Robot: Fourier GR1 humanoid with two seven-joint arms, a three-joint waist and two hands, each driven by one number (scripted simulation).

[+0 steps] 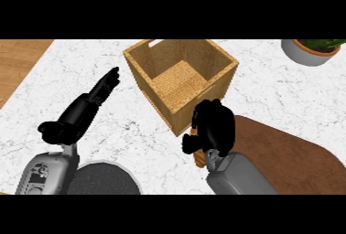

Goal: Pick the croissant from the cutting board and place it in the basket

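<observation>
White marbled counter [283, 100] fills the view, with a strip of wood at the far left. Nearest the lower edge, a dark round plate [101, 179] lies beside the left forearm, and a brown cutting board [290, 155] spreads out to the right.

Just past the board's left edge, the right hand [215, 128] is curled shut around the croissant [198, 156], of which only a ridged tan end shows below the fingers (the rest is hidden by the hand). What shows suggests its long axis runs roughly toward and away from the robot.

The left hand [91, 105] sits further left, fingers straight and relaxed, holding nothing, well apart from the croissant.

Beyond the right hand, just up and to the left, stands the basket [145, 55], its near corner close to the knuckles. I judge the coming move to be a short carry forward and leftward, up over that near rim. A potted plant [312, 49] stands far right.
</observation>
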